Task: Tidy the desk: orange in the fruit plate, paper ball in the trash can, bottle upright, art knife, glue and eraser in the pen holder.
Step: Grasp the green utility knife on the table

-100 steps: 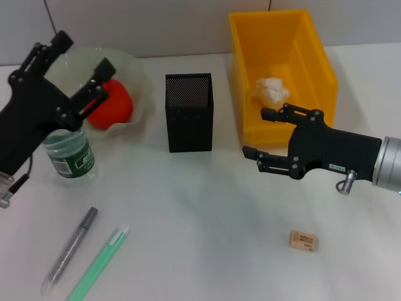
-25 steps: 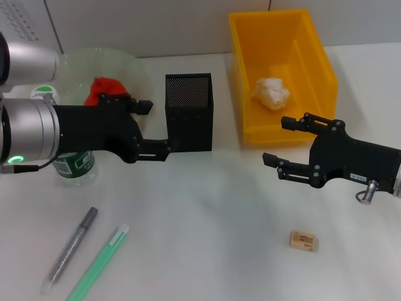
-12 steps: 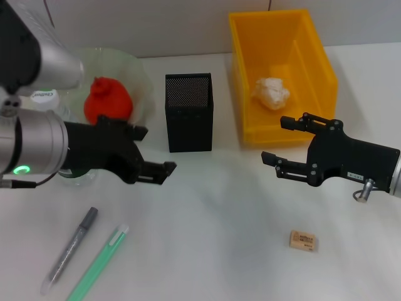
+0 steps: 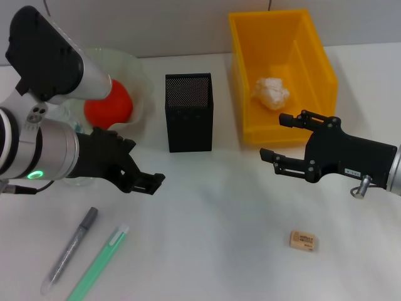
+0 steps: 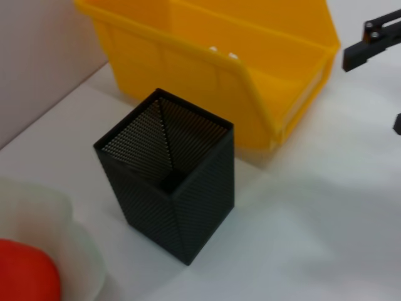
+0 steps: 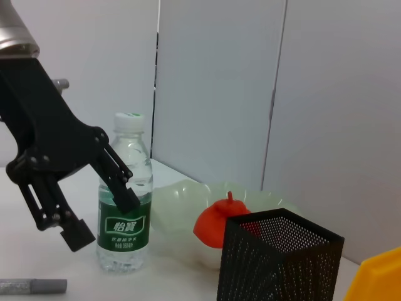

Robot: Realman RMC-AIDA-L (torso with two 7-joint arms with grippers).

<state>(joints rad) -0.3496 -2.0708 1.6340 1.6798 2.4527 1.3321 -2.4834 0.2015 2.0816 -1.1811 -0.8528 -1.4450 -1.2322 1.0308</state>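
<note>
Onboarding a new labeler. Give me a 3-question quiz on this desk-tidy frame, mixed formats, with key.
1. True or false: the paper ball lies inside the yellow trash can.
2. Multiple choice: where is the eraser? A) in the pen holder B) on the desk, nearer the camera than the right gripper C) in the fruit plate
3. Fill in: the bottle stands ____ beside the fruit plate that holds the orange.

Key:
1. True.
2. B. It lies on the desk below the open right gripper in the head view; the pen holder looks empty in the left wrist view.
3. Upright, cap on top. The open left gripper hovers empty nearby.
</note>
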